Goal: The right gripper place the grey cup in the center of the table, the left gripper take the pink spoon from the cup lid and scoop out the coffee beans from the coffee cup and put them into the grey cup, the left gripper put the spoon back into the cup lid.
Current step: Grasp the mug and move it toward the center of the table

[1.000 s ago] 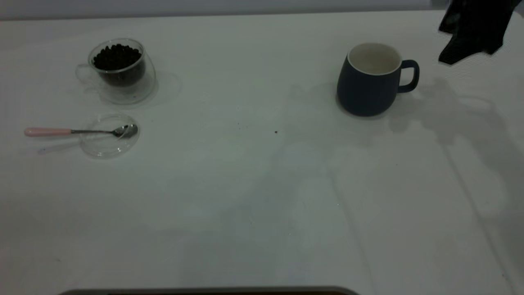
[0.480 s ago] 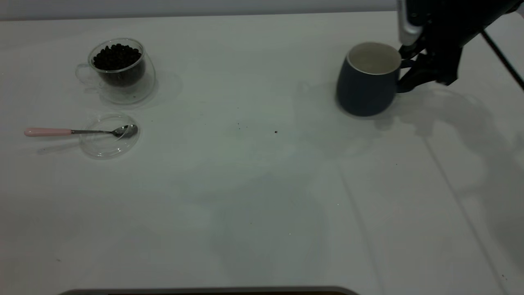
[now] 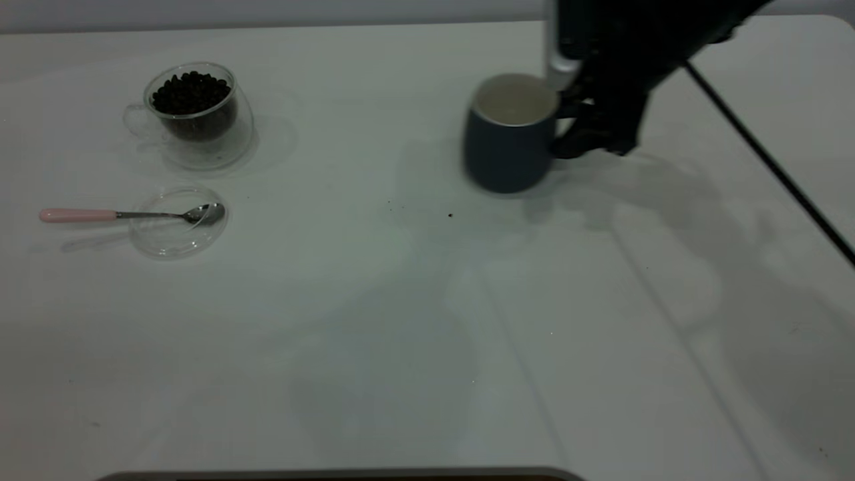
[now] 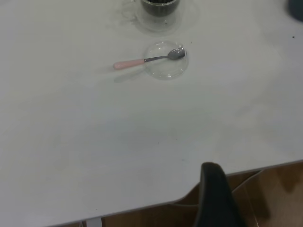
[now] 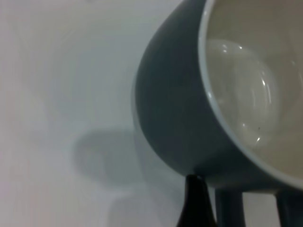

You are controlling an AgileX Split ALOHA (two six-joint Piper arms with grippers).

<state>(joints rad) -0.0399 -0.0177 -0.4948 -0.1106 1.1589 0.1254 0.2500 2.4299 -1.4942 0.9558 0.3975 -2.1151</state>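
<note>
Your right gripper (image 3: 566, 127) is clamped on the grey cup's (image 3: 507, 137) handle; the pink spoon (image 3: 127, 214) lies far beyond it.

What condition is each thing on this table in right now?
grey cup: upright, empty, held by its handle
right gripper: shut on the cup's handle
coffee cup: upright, holding coffee beans
pink spoon: lying with its bowl in the cup lid
</note>
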